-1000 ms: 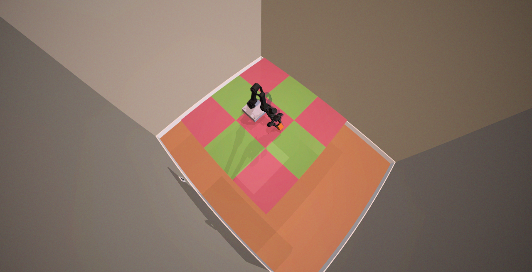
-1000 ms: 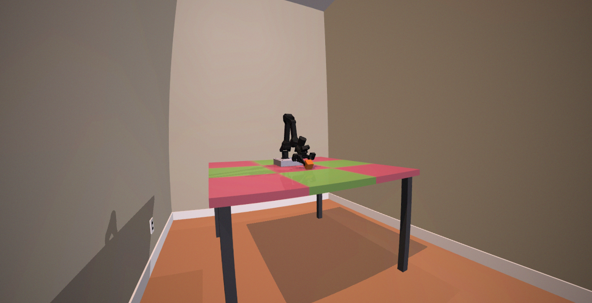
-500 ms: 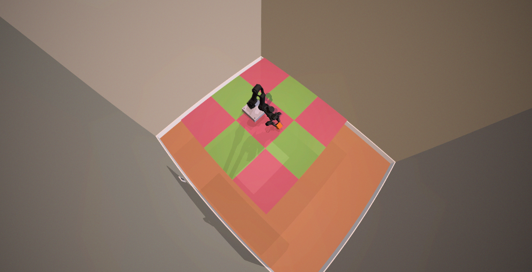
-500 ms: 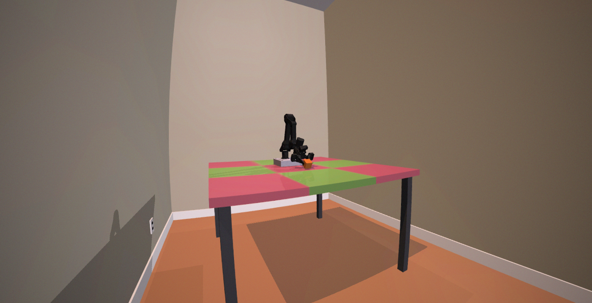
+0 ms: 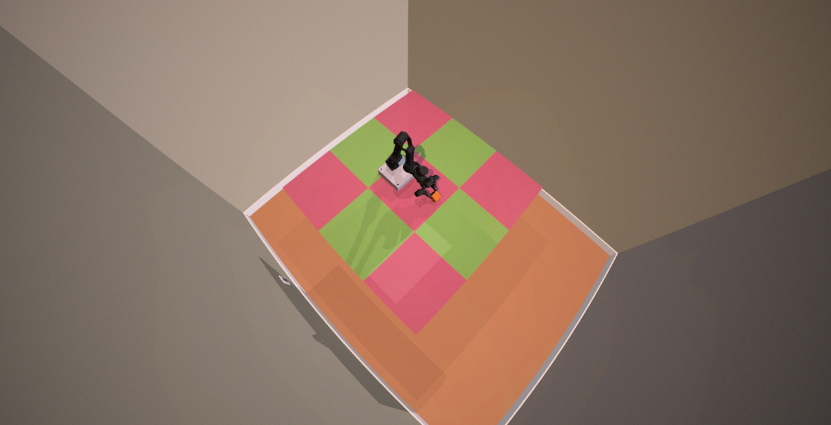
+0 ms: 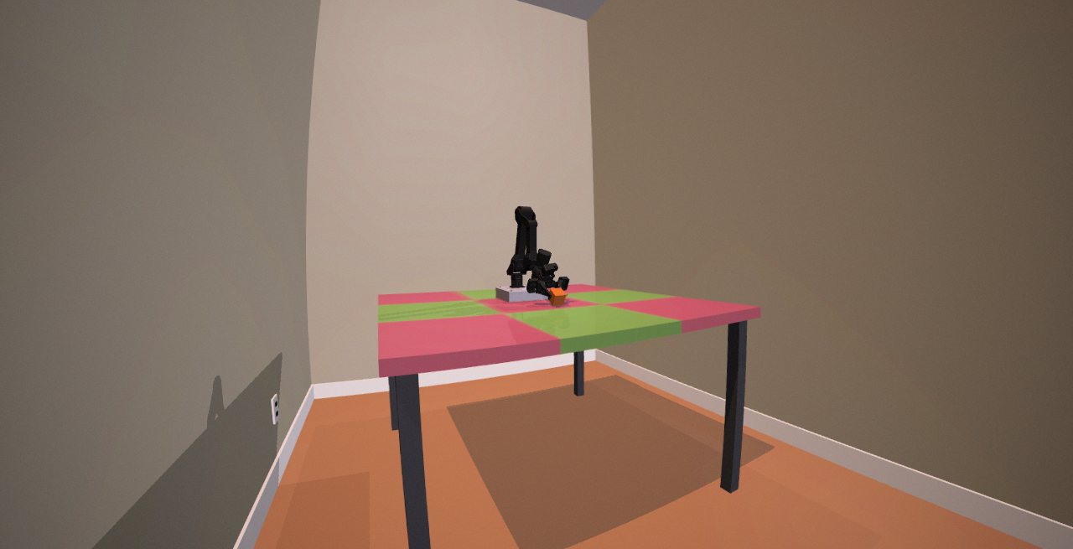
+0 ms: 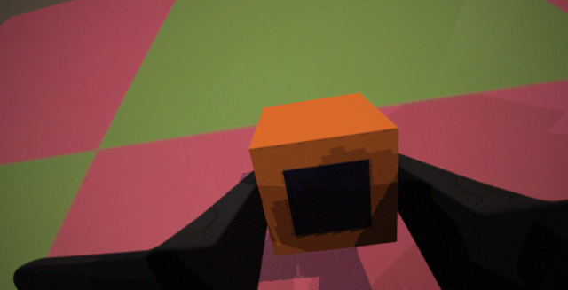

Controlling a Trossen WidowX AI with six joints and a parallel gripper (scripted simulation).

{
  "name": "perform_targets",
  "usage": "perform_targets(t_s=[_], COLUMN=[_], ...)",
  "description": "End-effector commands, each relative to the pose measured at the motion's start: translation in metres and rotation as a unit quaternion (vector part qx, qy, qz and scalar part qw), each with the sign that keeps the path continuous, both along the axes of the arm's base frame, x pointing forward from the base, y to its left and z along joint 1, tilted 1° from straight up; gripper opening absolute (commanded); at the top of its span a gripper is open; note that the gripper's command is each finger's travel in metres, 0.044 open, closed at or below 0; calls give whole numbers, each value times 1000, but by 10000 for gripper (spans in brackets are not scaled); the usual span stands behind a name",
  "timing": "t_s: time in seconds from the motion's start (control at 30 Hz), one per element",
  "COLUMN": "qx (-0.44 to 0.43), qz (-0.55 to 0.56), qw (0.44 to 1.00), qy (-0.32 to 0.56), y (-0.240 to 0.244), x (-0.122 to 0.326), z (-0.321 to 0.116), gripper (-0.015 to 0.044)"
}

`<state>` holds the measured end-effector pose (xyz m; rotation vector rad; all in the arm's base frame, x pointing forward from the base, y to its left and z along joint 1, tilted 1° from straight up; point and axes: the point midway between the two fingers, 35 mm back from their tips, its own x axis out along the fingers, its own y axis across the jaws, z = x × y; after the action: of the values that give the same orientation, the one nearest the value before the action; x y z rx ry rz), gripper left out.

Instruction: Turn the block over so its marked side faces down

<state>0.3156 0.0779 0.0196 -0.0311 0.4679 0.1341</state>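
The block is an orange cube with a dark, near-black square marked on one face. In the wrist view that marked face points back toward the camera, not downward, and a plain orange face shows above it. The cube sits slightly tilted, pinched on its two side faces. It lies over a pink square of the checkered table, near the border with a green one; it seems to hang just above the surface.
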Motion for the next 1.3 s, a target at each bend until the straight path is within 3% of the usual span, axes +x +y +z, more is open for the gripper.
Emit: perform_targets(t_s=[0.0,0.33,1.27], qx=[-2,-2,-2], qz=[-2,-2,-2], qw=[1000,1000,1000], qy=[-4,-4,-4], y=[-1,-1,-1], x=[1,1,1], z=[1,1,1], gripper=[184,440,440])
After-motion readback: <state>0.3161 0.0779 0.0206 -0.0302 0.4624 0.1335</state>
